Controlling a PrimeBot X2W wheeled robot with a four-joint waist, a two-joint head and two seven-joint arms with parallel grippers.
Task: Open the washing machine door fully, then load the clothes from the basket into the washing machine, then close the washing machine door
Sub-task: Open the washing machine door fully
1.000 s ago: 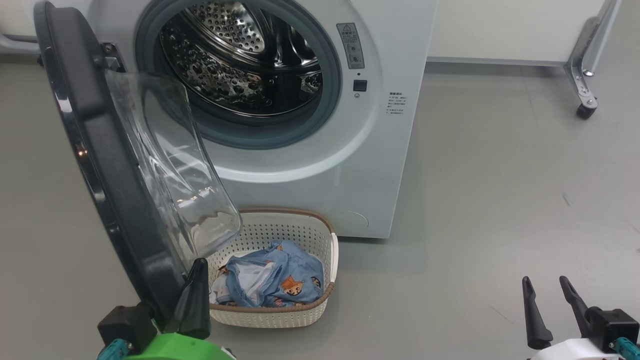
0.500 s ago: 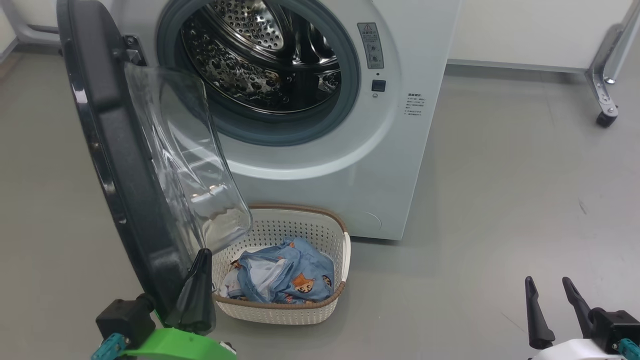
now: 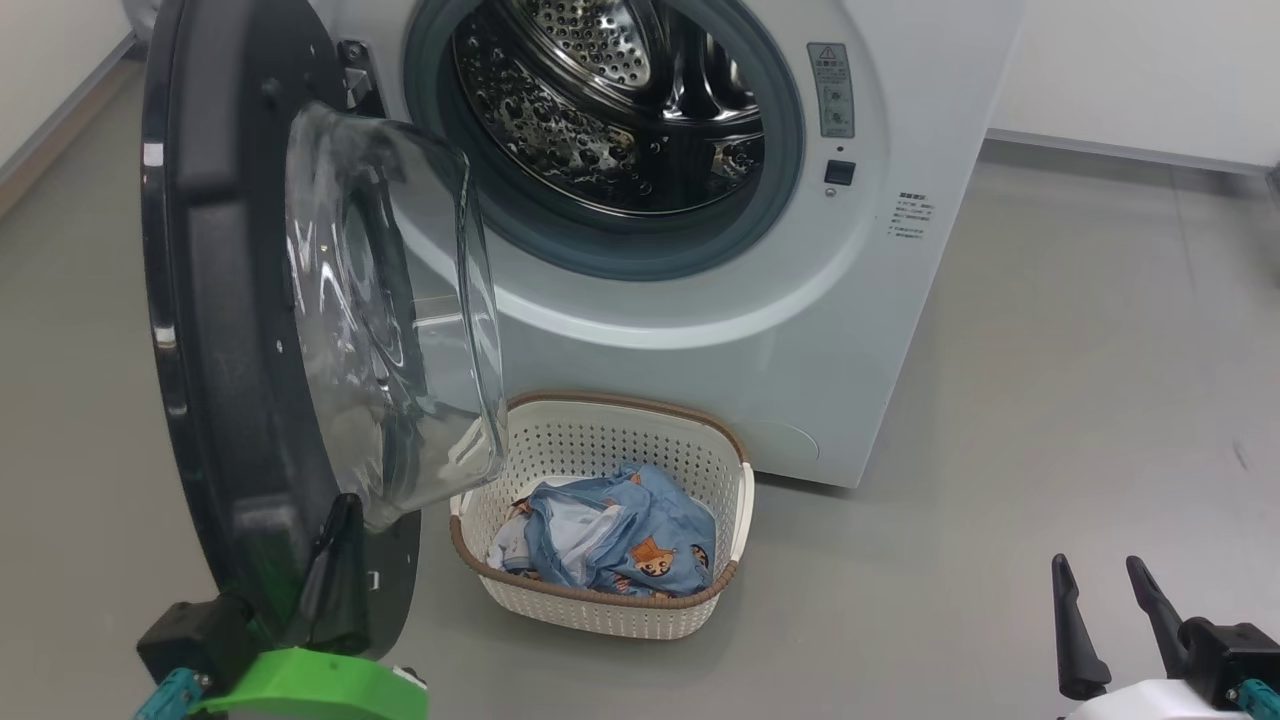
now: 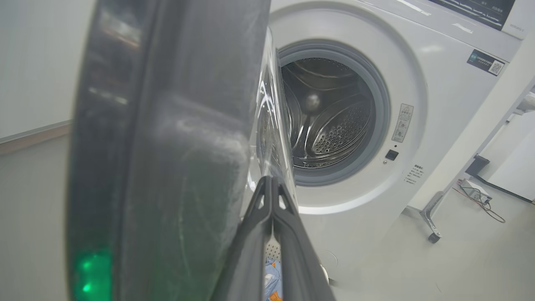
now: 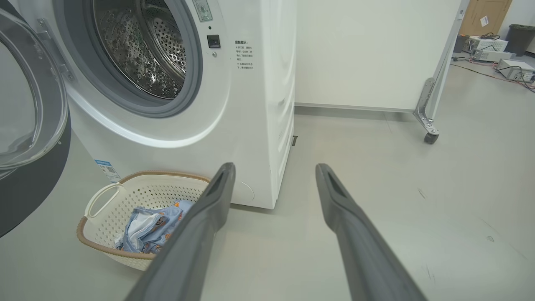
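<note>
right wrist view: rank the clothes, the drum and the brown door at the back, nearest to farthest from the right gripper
From the right gripper:
1. clothes: in the basket, view's lower left
2. drum: inside the washing machine, upper left
3. brown door: far back, top right corner

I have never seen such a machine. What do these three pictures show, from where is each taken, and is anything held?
It is a wheeled robot with two arms. One picture comes from a camera on its head, the other two from cameras on its wrists, looking along the dark fingers. On the floor stands a washing machine with its door swung open, and a basket with clothes inside. The left tool is shut, holding nothing, beside the door's inner side. The right tool is open and empty.
</note>
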